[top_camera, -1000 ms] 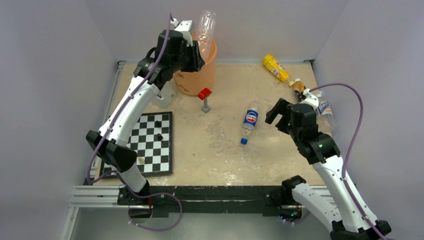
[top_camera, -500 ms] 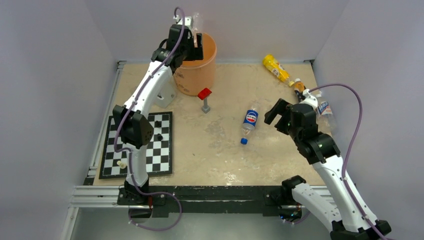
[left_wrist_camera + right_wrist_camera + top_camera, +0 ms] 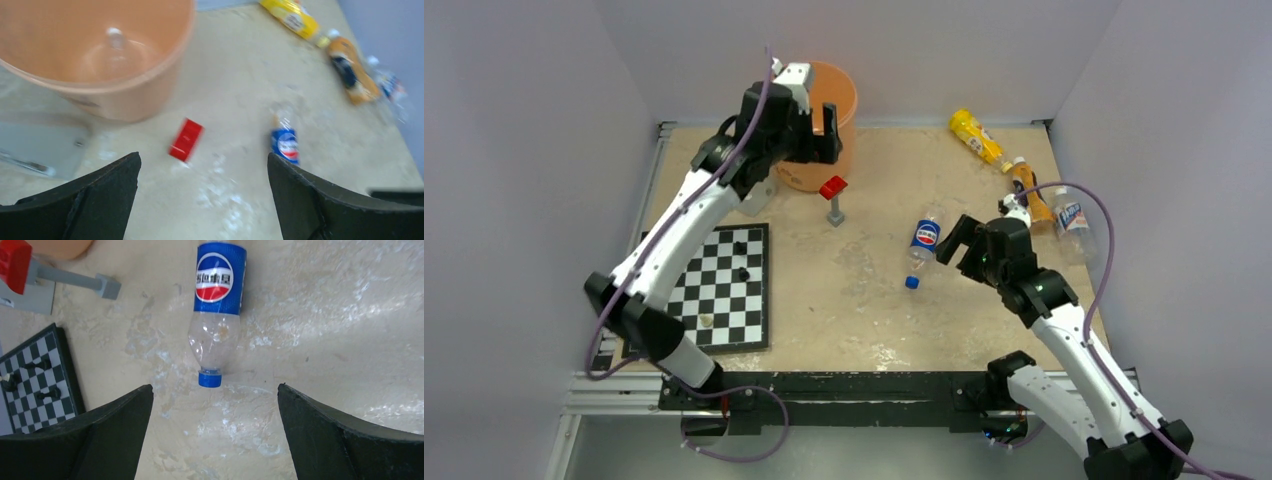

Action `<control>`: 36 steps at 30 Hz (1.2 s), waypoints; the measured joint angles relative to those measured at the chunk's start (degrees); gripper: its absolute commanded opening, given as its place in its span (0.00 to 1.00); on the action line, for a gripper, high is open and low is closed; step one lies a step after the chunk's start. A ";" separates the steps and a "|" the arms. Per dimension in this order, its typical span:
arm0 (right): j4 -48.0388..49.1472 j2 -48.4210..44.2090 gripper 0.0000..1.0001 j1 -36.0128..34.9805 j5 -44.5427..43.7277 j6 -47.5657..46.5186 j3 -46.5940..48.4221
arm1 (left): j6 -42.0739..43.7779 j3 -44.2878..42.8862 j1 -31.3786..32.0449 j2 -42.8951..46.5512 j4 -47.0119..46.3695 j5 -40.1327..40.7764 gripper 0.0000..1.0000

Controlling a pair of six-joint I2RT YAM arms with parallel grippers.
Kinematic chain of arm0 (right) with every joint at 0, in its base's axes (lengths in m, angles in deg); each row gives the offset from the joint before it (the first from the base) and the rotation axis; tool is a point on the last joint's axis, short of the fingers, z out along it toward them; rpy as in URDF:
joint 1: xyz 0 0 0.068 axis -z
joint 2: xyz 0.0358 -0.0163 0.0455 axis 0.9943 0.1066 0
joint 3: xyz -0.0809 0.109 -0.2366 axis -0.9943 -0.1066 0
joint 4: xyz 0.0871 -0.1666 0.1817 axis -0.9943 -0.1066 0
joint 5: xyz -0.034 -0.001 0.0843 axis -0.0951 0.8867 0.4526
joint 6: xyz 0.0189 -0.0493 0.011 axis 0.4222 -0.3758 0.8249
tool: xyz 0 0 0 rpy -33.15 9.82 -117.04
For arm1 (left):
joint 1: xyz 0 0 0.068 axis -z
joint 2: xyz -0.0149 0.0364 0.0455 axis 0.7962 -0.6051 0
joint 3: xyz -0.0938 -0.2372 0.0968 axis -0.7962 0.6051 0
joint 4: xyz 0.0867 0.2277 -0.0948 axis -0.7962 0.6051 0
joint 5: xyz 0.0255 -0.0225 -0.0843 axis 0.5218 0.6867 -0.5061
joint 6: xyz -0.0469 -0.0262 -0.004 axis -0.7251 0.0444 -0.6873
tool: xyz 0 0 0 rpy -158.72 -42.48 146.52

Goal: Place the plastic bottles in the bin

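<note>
Working over a scuffed beige tabletop boxed in by pale grey walls. Holding the right gripper spread wide and empty, just short of the Pepsi bottle, lying on its side at 12 o'clock from the claw, with the blue cap pointing back toward 6 o'clock, near the gap. Judging this as the reach before the grasp: advancing toward 12 o'clock until straddling the tapering neck rather than the labelled body, lowering close to the table, then closing gently, guarding against rolling or buckling of thin plastic. Keeping the left gripper open and empty too, hovering by the near rim of the orange bin at 11 o'clock of the table, with a clear bottle lying inside. Leaving a yellow bottle, an orange bottle and a blue-labelled bottle near 1 to 2 o'clock.
</note>
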 measured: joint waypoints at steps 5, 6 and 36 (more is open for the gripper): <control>4.70 1.79 0.97 -0.81 5.20 2.16 -6.93 | -5.66 18.08 11.23 18.27 -0.74 -5.07 1.00; 6.21 2.47 0.96 -1.09 6.12 2.64 -8.20 | -6.51 20.57 12.96 20.15 -0.74 -5.68 1.00; 32.85 27.54 0.00 -4.87 8.44 13.64 -15.67 | -21.73 45.62 17.92 46.71 19.41 9.18 1.00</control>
